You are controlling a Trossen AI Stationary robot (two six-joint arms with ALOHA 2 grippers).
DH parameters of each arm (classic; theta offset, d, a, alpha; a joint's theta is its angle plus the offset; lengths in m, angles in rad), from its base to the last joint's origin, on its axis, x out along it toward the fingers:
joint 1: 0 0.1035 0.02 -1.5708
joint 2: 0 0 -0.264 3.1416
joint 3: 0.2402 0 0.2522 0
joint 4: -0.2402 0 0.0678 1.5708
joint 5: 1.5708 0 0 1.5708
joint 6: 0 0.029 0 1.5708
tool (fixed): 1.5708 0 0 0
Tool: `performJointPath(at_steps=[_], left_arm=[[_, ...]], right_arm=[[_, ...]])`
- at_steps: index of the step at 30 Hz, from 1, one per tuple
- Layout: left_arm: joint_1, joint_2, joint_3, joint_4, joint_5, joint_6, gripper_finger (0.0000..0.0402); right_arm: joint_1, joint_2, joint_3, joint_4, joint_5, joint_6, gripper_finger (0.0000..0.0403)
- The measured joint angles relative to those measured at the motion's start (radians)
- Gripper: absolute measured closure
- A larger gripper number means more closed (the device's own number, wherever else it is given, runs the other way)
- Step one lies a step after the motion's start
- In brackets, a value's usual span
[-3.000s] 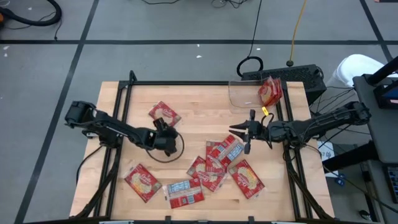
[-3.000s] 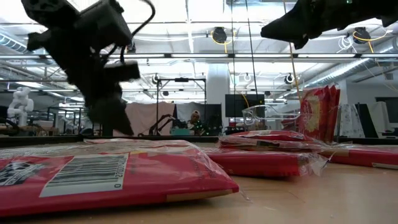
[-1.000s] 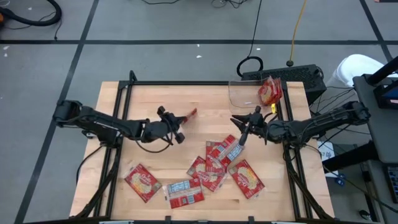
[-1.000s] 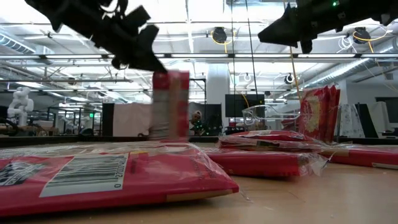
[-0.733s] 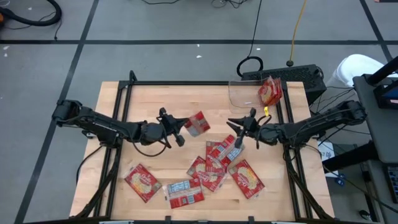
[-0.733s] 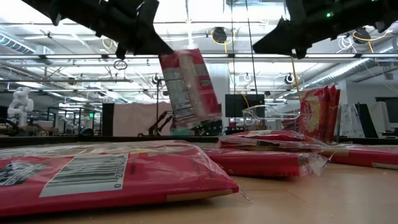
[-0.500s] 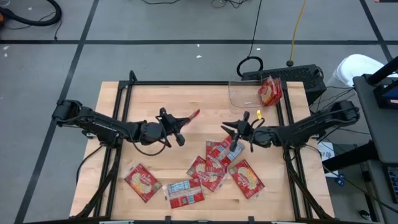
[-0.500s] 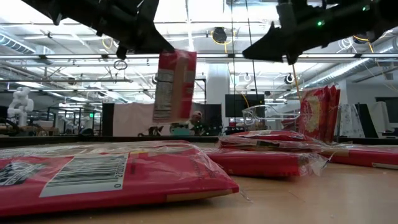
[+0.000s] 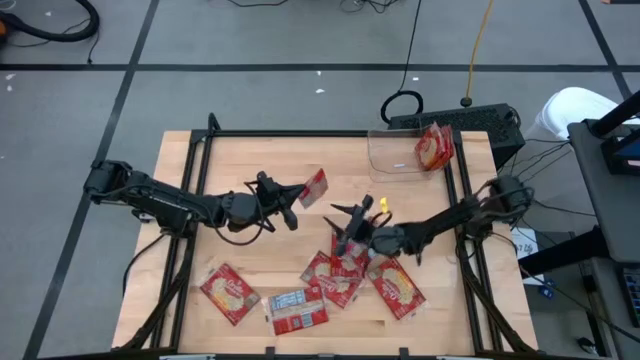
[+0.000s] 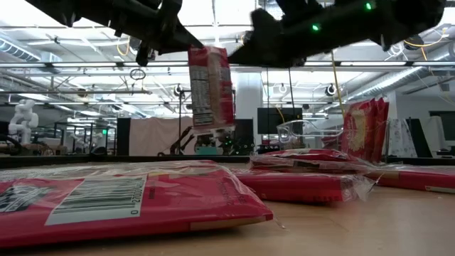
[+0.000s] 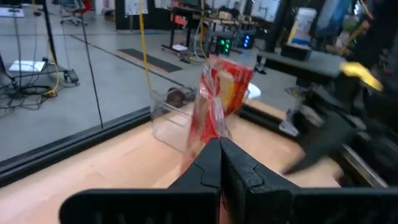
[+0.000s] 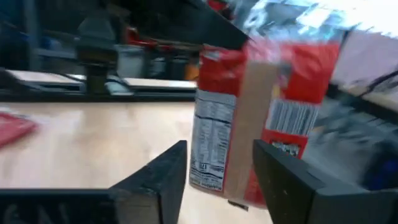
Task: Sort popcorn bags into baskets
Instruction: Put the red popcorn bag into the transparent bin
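Bag held up mid-table for a handover; right hand moved in.

A red popcorn bag (image 9: 313, 188) is gripped at its edge by the closed left hand (image 9: 292, 199) and held in the air above the table (image 9: 220, 160), well apart from the clear bin (image 9: 392, 152) at the far right corner, where several bags are already leaning. Since a second ago the right hand (image 9: 350, 222) has been swung from near the bin toward the middle, over the pile of bags (image 9: 345, 270), and its fingers (image 12: 163, 177) are now about half open, just short of the raised bag. A pass between hands is judged to be starting; most bags are still unsorted.
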Motion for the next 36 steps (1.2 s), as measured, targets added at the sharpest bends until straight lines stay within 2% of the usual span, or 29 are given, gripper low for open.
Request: performJointPath(at_steps=[3, 6, 8, 13, 19, 31, 36], left_arm=[[0.024, 0.001, 0.000, 0.016, 0.000, -0.034, 0.0401], [0.036, 0.011, 0.000, 0.072, 0.002, -0.044, 0.0401], [0.035, 0.012, 0.000, 0.115, 0.042, -0.044, 0.0401], [0.016, 0.011, 0.000, 0.200, 0.097, -0.024, 0.0399], [-0.001, 0.014, 0.000, 0.197, 0.139, -0.025, 0.0400], [-0.011, 0.075, 0.001, 0.219, 0.171, -0.061, 0.0399], [-0.008, 0.078, 0.001, 0.236, 0.152, -0.058, 0.0398]], right_arm=[[0.023, 0.077, 0.078, 0.090, 0.079, -0.149, 0.0210], [0.028, 0.130, 0.139, 0.186, 0.086, -0.269, 0.0207], [0.026, 0.156, 0.169, 0.229, 0.086, -0.324, 0.0207], [0.007, 0.185, 0.210, 0.250, 0.088, -0.406, 0.0207], [-0.002, 0.184, 0.215, 0.256, 0.141, -0.422, 0.0206], [-0.004, 0.182, 0.215, 0.284, 0.134, -0.452, 0.0206], [-0.013, 0.181, 0.215, 0.213, 0.122, -0.373, 0.0205]])
